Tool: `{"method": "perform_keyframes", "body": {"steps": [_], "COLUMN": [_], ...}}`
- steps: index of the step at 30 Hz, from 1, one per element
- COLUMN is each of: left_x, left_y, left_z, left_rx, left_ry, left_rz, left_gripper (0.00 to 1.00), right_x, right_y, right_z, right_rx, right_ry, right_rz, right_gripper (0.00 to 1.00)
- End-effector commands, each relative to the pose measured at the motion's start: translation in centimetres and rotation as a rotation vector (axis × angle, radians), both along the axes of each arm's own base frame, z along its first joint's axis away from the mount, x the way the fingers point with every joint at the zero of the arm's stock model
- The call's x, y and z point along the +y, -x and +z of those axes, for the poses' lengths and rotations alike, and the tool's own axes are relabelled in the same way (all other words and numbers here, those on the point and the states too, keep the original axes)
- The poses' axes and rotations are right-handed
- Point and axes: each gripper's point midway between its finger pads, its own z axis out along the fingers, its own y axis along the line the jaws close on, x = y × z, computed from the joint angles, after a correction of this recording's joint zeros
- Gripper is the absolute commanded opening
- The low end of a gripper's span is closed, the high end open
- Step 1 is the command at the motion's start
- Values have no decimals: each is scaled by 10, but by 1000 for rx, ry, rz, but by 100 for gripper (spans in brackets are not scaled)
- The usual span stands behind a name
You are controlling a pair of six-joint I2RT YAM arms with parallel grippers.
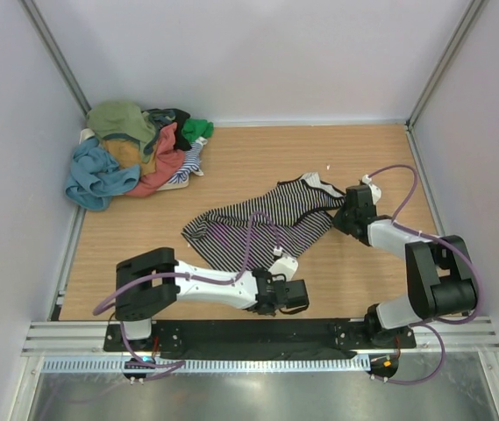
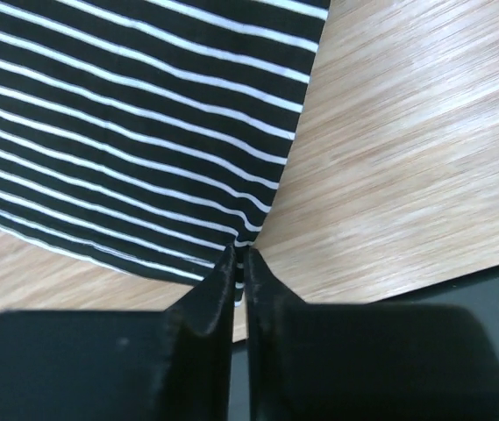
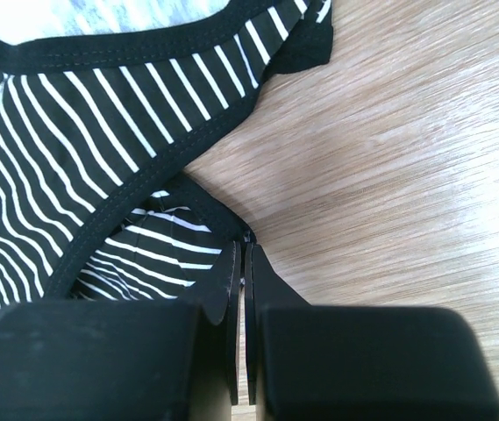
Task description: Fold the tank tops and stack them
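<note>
Camera overhead: striped top (image 1: 258,224) mid-table, long axis near-left to far-right; left gripper (image 1: 279,257) at near hem, right gripper (image 1: 340,214) at far strap.
Left wrist: jaws clenched on hem corner; cloth runs ahead-left.
Right wrist: jaws clenched on strap edge.

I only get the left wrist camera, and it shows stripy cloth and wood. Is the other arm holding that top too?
Observer: Yes, the right arm has its jaws shut on the thin black-and-white striped tank top at its right edge.
Operator: Are there more tops?
Observer: A crumpled pile of soft tank tops, olive, teal-blue, coral and green, sits in the far left corner of the wooden table.
Operator: Is mine flat?
Observer: Seen from above, it lies spread out but wrinkled, mid-table.
</note>
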Motion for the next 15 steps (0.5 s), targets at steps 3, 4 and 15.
{"method": "perform_keyframes", "body": {"steps": [3, 4, 15], "left_x": [13, 18, 58], "left_y": [-3, -4, -136], "left_z": [-30, -33, 113], "left_rx": [107, 114, 37], "left_ry": [66, 76, 416], "left_rz": [83, 92, 259], "left_gripper": [0, 0, 0], "right_x": [-3, -4, -30], "right_y": [-7, -7, -48], "right_z": [19, 22, 130], "right_rx": [-77, -85, -186], "right_ry": [10, 13, 128], "right_rz": [-7, -12, -138], "right_gripper": [1, 1, 1]}}
